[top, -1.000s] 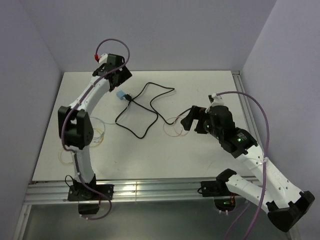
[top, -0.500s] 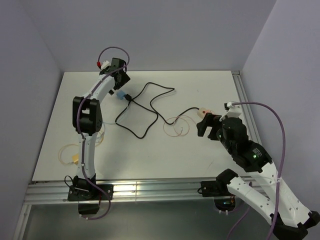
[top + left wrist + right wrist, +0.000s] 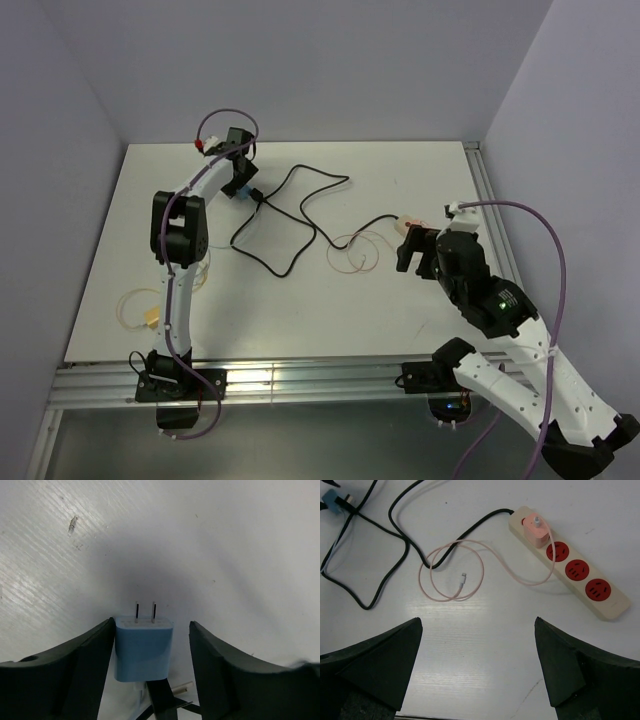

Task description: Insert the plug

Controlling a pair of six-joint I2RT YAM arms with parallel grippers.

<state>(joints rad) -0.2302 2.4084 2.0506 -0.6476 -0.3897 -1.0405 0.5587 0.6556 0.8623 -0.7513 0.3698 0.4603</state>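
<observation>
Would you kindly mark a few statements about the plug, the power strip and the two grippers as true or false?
1. The blue plug lies between the fingers of the left gripper. True.
2. The blue plug has three prongs. False: it shows two.
3. A pink adapter sits in the power strip socket nearest the black cord. True.
4. The right gripper holds the pink cable. False: it is open, and the cable lies on the table.
5. Every strip socket is taken. False: three red sockets are free.
</observation>
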